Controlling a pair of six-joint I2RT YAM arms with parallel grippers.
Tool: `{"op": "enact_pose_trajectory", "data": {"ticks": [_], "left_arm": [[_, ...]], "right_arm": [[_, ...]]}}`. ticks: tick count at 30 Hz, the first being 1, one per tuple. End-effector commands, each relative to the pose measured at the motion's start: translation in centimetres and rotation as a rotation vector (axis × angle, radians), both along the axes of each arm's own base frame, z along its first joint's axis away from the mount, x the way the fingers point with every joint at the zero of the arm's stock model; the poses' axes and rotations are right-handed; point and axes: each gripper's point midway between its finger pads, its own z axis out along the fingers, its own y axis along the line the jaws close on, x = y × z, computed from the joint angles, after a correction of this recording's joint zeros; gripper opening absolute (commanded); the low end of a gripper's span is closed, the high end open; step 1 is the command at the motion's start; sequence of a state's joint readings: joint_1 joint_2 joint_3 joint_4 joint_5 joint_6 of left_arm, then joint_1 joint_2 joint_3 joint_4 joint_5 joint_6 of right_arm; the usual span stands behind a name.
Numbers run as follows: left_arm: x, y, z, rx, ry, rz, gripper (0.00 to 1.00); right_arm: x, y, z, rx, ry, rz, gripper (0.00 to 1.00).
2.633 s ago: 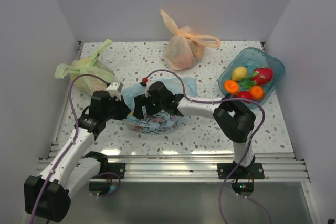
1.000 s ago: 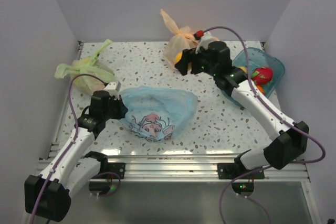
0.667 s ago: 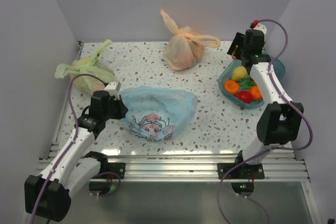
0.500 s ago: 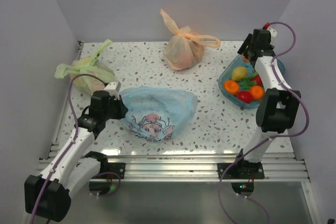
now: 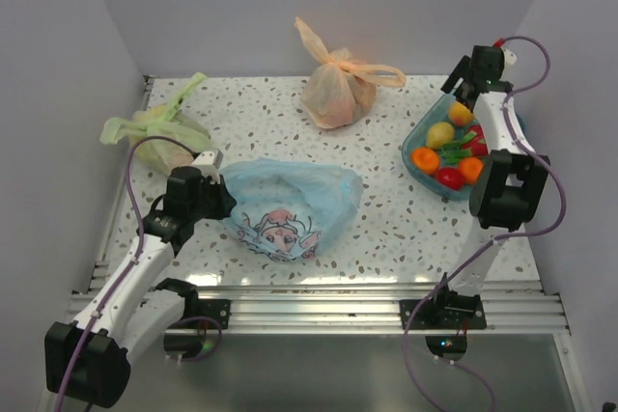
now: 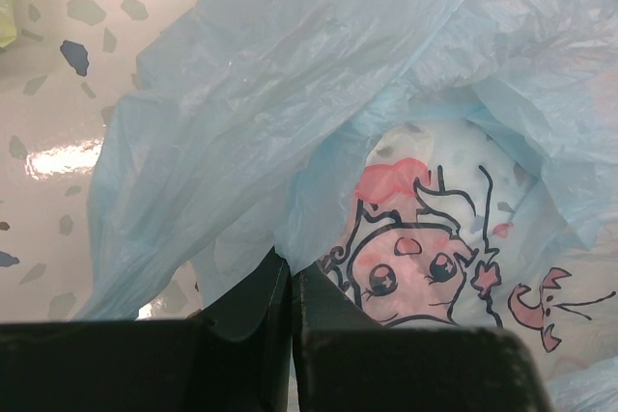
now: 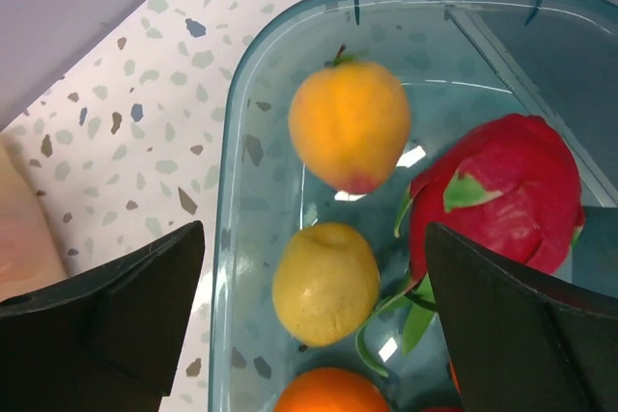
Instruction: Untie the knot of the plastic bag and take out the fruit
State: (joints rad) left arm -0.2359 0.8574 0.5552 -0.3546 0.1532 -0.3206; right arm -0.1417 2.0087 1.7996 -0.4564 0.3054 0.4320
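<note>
Right wrist view: my right gripper [image 7: 314, 231] is hanging spread wide, fruit [image 7: 350, 137] lying just beneath in the teal tub [image 7: 235, 202]. The left wrist view and the top external view are showing my left gripper [image 6: 290, 277] pinching the plastic bag [image 6: 290, 94].

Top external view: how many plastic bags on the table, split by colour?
light blue bag: 1
green bag: 1
orange bag: 1
Total: 3

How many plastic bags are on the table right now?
3: the light blue bag front centre, the green bag at the left edge, the orange bag at the back. No others visible.
</note>
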Motion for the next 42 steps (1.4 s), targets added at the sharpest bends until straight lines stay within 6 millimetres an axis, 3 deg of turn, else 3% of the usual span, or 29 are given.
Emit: {"op": "enact_pose_trajectory", "data": {"ticks": [1,3,5,6,9,10,12,13,14,17,22,25,26,28,29,31,34,40,42], "left_arm": [[1.0,-0.5,2.0,-0.021,-0.076,-0.021,0.05],[1.0,-0.6,2.2,-0.023,-0.085,-0.025,0.05],[1.1,-0.7,2.4,-0.029,-0.091,-0.030,0.06],[1.0,-0.8,2.4,-0.033,-0.091,-0.036,0.06],[1.0,-1.4,2.6,-0.063,-0.091,-0.049,0.06],[0.9,-1.8,2.7,-0.080,-0.087,-0.063,0.06],[1.0,-2.4,3.4,-0.129,-0.103,-0.071,0.06],[0.8,-3.0,3.6,-0.156,-0.100,-0.093,0.06],[1.0,-3.4,4.0,-0.181,-0.102,-0.093,0.07],[1.2,-4.5,5.2,-0.210,-0.116,-0.111,0.07],[0.2,-7.8,6.6,-0.203,-0.121,-0.172,0.09],[-0.9,-8.2,6.2,-0.203,-0.094,-0.176,0.29],[-1.4,-7.9,6.2,-0.206,-0.092,-0.164,0.42],[-1.6,-7.0,6.4,-0.195,-0.099,-0.129,0.57],[-2.2,-6.6,7.0,-0.197,-0.109,-0.117,0.74],[-2.4,-5.8,8.4,-0.192,-0.133,-0.091,0.91],[-3.6,-4.6,10.1,-0.185,-0.155,-0.061,1.00],[-4.8,-0.2,16.4,-0.136,-0.325,0.078,1.00],[-5.3,1.4,17.6,-0.112,-0.371,0.126,1.00]], "right_arm": [[-2.4,1.0,8.0,0.014,-0.152,0.005,0.99],[-4.3,1.8,10.6,0.026,-0.193,0.027,0.99],[-6.0,3.0,11.3,0.059,-0.195,0.070,0.99],[-7.6,3.9,13.9,0.073,-0.248,0.107,0.99],[-10.6,5.8,15.3,0.113,-0.267,0.179,0.99],[-12.4,6.5,17.5,0.113,-0.315,0.204,0.99],[-14.5,7.9,17.5,0.144,-0.311,0.261,0.99],[-16.6,8.7,19.5,0.140,-0.362,0.297,0.99],[-17.7,9.3,19.0,0.144,-0.345,0.329,0.99],[-21.8,10.4,20.8,0.106,-0.400,0.374,0.99],[-25.8,13.1,21.7,0.085,-0.473,0.459,0.99],[-27.5,15.3,20.9,0.078,-0.467,0.567,0.99],[-27.9,16.0,19.7,0.071,-0.441,0.604,0.99],[-29.2,15.9,19.4,0.037,-0.449,0.610,0.99],[-29.6,16.1,18.6,0.026,-0.432,0.623,0.99],[-30.9,15.7,18.3,0.004,-0.432,0.614,0.99],[-32.6,15.0,18.6,-0.029,-0.444,0.595,0.99],[-35.0,13.3,20.2,-0.099,-0.518,0.532,0.99],[-35.7,12.6,20.3,-0.117,-0.543,0.506,0.99]]}}
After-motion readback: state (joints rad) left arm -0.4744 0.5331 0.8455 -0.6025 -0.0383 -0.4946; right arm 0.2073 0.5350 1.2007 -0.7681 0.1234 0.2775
